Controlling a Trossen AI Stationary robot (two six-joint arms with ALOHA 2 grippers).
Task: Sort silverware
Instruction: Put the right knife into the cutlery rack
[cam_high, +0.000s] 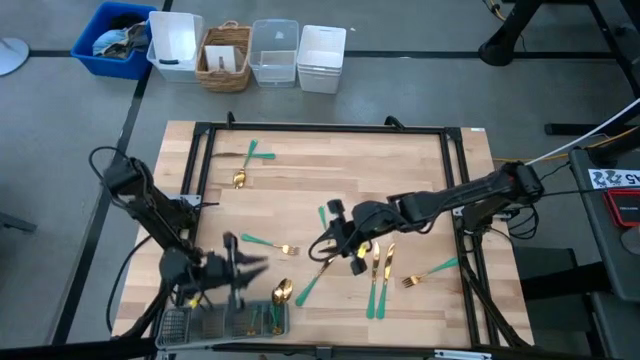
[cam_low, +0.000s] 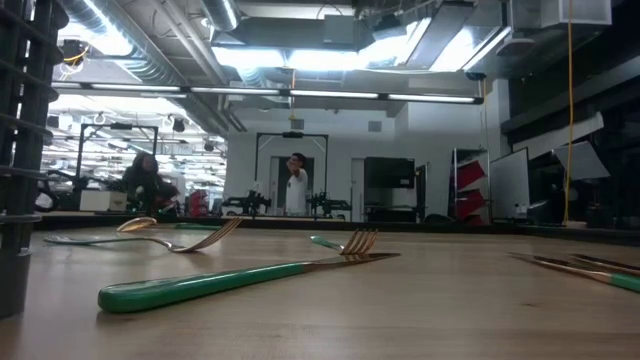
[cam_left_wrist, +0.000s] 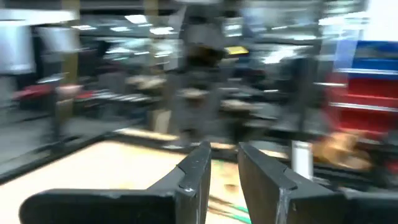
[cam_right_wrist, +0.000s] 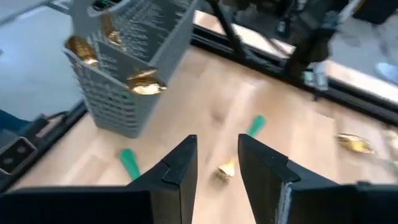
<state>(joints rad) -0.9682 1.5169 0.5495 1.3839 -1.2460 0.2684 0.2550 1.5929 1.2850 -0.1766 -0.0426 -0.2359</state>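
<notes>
Left gripper (cam_high: 240, 268) hovering over grey mesh tray (cam_high: 180, 324), fingers parted, nothing held; right gripper (cam_high: 335, 243) open, empty, above a fork (cam_high: 318, 272) mid-table. Sorting midway: silverware (cam_high: 376, 275) mostly loose. Next: lower, centre on handle, close

Grey floor (cam_high: 420, 100) beyond the wooden table (cam_high: 400, 170), bright ceiling strip lights (cam_low: 300, 58), a distant person (cam_low: 296, 185).

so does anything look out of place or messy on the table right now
Yes: most silverware still lies loose across the wooden table at mixed angles, while only a few pieces stand in the grey mesh tray at its near left edge. Nothing looks spilled or damaged.
</notes>
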